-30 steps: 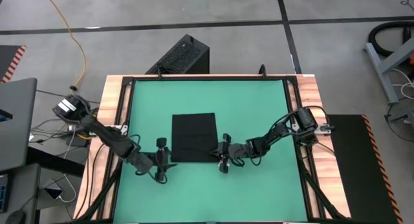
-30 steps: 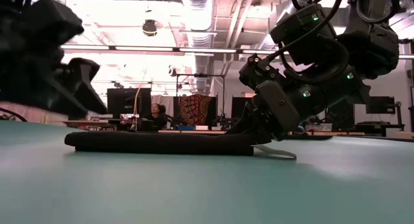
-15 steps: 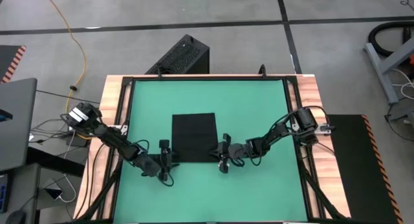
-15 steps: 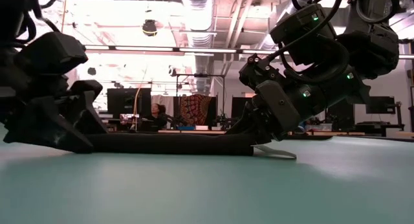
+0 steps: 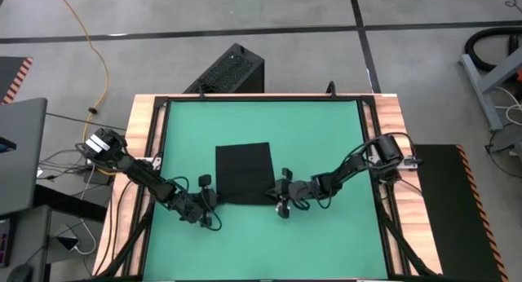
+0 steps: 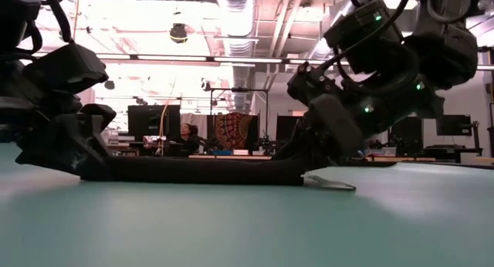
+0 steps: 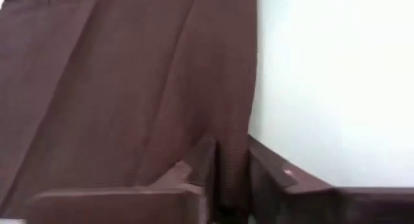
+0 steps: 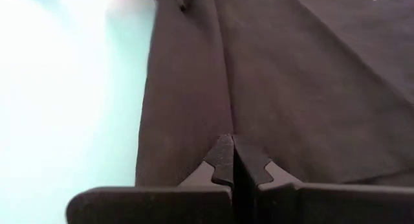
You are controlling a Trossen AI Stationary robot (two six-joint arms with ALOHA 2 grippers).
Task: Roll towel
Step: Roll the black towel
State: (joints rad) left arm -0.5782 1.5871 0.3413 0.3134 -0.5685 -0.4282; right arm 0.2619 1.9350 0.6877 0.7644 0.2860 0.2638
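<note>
Because the towel lies flat and limp mid-counter, it looks light, soft and prone to sagging. Only the left pincer pinches a near corner; pinching both is the sensible hold for rolling evenly.

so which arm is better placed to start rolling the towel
Left, slightly. The right gripper has jaws shut empty over the plain black soft cloth towel. The left gripper grips its corner with a small gap showing.

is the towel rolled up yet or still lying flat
Flat, not rolled: the towel lies as a low strip on the table. The left gripper pinches a near corner; the right gripper holds nothing.
</note>
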